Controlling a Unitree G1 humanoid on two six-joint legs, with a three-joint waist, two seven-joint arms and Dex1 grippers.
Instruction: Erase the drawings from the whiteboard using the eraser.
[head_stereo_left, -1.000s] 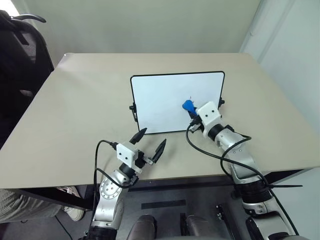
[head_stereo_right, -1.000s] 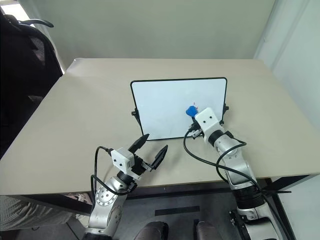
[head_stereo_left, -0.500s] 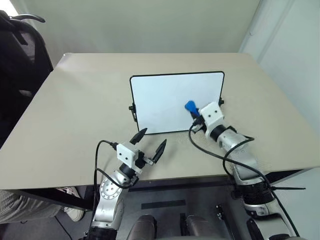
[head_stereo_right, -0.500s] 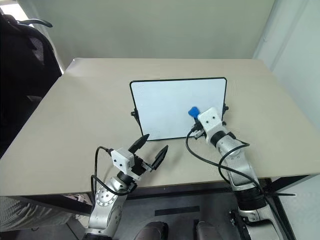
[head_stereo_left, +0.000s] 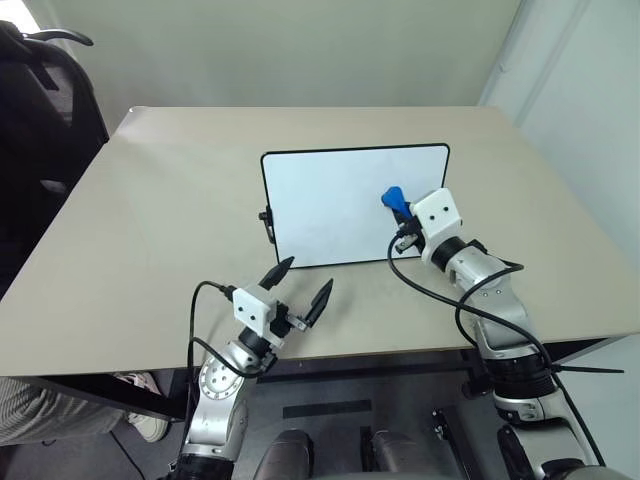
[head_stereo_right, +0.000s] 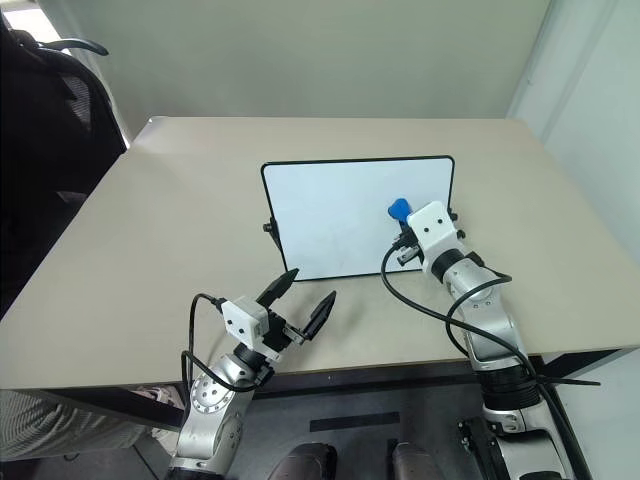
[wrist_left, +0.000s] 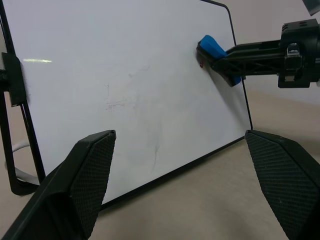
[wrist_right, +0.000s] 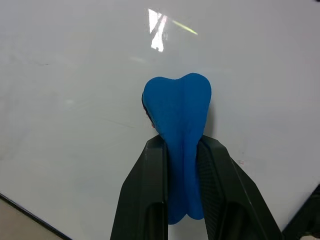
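The whiteboard stands upright in black side clips at the middle of the table. My right gripper is shut on the blue eraser and presses it against the board's right part, about halfway up. Of the drawings, a tiny red trace shows beside the eraser; the rest is hidden behind it. Faint grey smudges remain mid-board. My left gripper hovers open and holds nothing, low near the table's front edge, in front of the board's left half.
The tan table stretches wide on both sides of the board. A black chair stands past its far left edge. A pale wall runs close along the right. A person's shoe shows under the table's front left.
My right gripper has slid the eraser to the right and upward across the board. The left gripper has stayed still.
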